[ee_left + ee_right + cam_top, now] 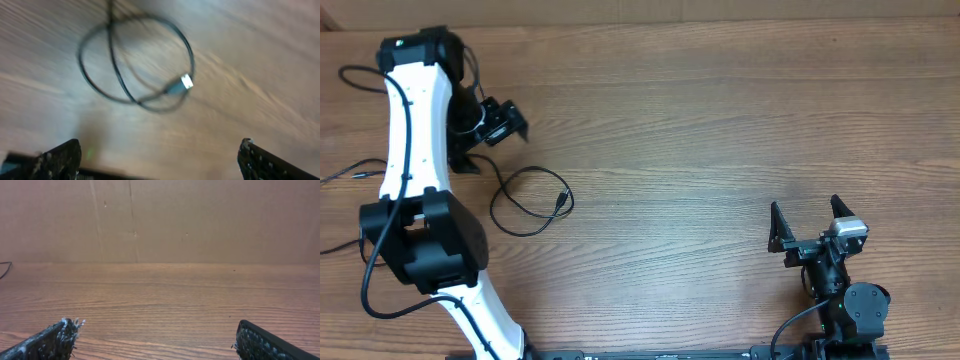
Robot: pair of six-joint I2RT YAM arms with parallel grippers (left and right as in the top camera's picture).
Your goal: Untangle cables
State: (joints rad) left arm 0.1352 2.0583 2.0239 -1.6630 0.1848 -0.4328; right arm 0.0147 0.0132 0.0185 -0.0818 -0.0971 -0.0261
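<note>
Wooden table [720, 120]; black cable [172, 89] looped just ahead of left gripper [157, 150], fingers spread; right gripper [810, 228] well apart, spread too.

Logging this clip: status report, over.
Left end effector open, empty, near cable. Right end effector open, empty. Cable looped loose on table. Nothing blocking.

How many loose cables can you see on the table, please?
1 for certain: a looped cable just right of the left arm. Thin cords at the far left may be others, partly hidden by it.
</note>
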